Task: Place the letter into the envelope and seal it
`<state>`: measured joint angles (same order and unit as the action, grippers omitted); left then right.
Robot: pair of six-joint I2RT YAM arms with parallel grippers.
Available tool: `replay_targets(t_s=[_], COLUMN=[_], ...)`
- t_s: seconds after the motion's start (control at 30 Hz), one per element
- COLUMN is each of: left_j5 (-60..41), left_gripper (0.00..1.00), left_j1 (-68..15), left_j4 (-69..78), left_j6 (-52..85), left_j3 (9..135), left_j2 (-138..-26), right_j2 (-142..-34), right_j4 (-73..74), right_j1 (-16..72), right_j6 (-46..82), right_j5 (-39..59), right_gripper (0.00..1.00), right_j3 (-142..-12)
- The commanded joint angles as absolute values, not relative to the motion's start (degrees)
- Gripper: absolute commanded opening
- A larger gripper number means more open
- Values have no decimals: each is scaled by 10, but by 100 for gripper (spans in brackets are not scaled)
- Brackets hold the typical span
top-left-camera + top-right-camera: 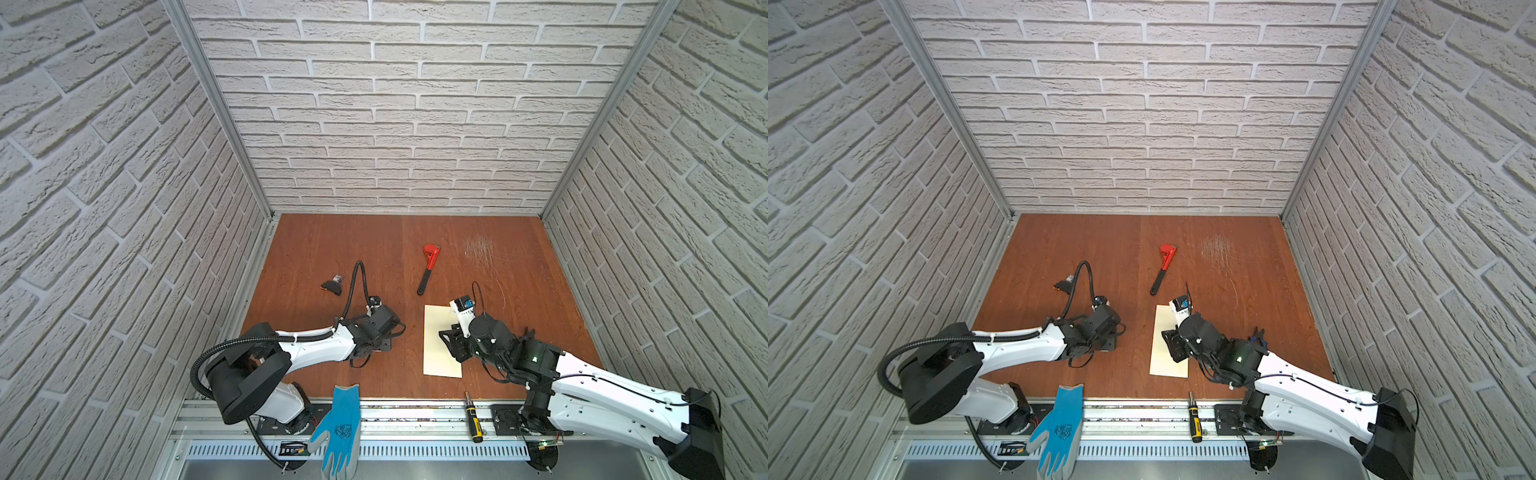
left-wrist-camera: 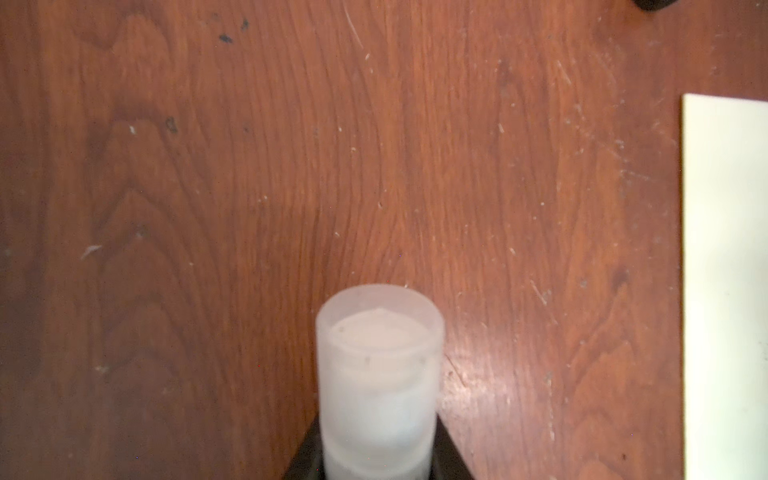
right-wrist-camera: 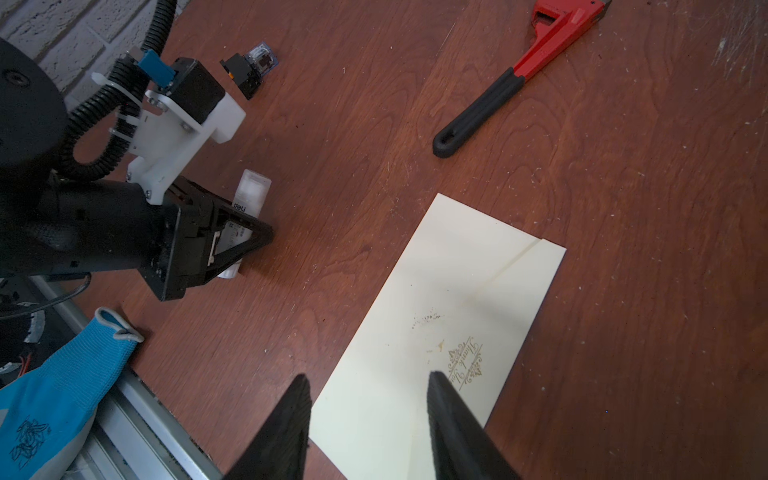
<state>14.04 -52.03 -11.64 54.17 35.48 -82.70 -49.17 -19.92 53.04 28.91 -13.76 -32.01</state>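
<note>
The envelope (image 3: 436, 291), one smooth cream paper rectangle, lies flat on the scratched wood table (image 1: 332, 249). Above it the right fingers (image 3: 453, 428) stand apart, holding nothing. One blue knit glove (image 1: 340, 428) and one red wrench (image 1: 430, 266) lie nearby. The left fingers (image 3: 245, 245) pinch one frosted white glue stick (image 2: 378, 374).

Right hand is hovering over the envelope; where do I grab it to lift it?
Grip the envelope by its long edge facing the left arm, probably from above, the right hand straddling that edge. It lies flat on the table, so only an edge gives purchase.
</note>
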Motion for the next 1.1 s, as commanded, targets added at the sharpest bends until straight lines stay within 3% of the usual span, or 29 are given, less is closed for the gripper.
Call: replay_targets(t_s=[0.0,0.53,0.87,1.07], left_j5=[139,136,231,295], left_gripper=[33,50,64,73], left_j1=[-517,-517,-515,-426], left_j4=[-122,-137,-182,-143], left_j6=[551,524,402,269], left_j3=[339,389,475,443], left_j2=[-844,-830,-690,-542], right_j2=[-470,-444,-438,-434], right_j4=[-210,-267,-293,-249], right_j1=[530,530,521,440], right_j6=[285,263,231,144], right_j5=[-157,-195,-265,-325], right_gripper=[47,48,50,52], right_j3=[-326,-359,-413,-430])
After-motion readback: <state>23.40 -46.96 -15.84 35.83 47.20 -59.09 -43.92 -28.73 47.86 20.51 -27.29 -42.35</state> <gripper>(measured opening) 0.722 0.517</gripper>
